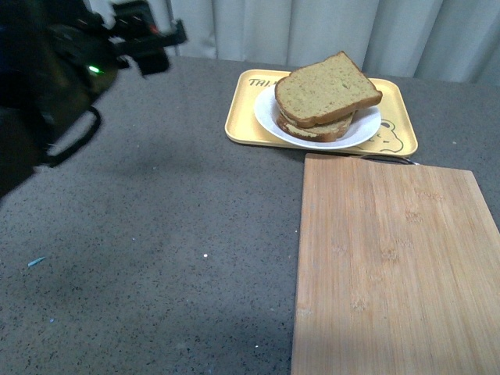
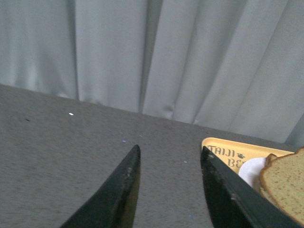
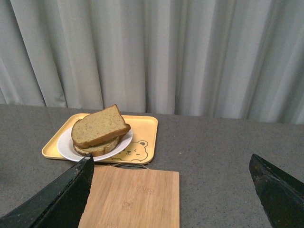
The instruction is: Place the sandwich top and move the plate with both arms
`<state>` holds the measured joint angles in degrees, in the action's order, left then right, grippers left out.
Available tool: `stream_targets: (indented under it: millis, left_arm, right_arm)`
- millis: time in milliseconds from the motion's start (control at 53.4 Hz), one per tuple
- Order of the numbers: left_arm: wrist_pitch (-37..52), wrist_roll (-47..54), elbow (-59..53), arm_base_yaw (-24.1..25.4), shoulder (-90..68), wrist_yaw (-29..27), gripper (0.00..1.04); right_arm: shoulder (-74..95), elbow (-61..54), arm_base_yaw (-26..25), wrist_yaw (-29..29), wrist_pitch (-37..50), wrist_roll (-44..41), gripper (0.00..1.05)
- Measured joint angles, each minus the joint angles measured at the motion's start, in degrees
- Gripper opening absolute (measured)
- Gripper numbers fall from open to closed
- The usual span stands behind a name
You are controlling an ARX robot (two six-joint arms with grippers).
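The sandwich top (image 1: 326, 90), a tan wholemeal slice with brown crust, lies on a lower slice on the white plate (image 1: 367, 130). The plate sits on a yellow tray (image 1: 242, 117). My left arm (image 1: 70, 70) is raised at the far left, well away from the plate. The left gripper (image 2: 170, 151) is open and empty, with the tray and bread (image 2: 285, 183) beside one finger. The right gripper (image 3: 171, 164) is open and empty, back from the sandwich top (image 3: 99, 126) and plate (image 3: 66, 148). The right arm is not in the front view.
A bamboo cutting board (image 1: 394, 266) lies in front of the tray, also in the right wrist view (image 3: 133, 199). The grey speckled table (image 1: 156, 234) extends left of it. Pale curtains (image 1: 312, 31) hang behind the table.
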<state>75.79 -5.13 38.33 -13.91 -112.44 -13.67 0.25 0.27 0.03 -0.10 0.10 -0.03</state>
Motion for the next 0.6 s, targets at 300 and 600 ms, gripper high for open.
stream_targets:
  millis: [300, 600]
  left_arm:
    - [0.72, 4.02, -18.32, 4.55, 15.12, 5.09, 0.04]
    - [-3.67, 4.42, -28.00, 8.00, 28.96, 7.78, 0.04]
  right_arm:
    - [0.00, 0.00, 0.00, 0.00, 0.00, 0.00, 0.95]
    - [0.00, 0.00, 0.00, 0.00, 0.00, 0.00, 0.95]
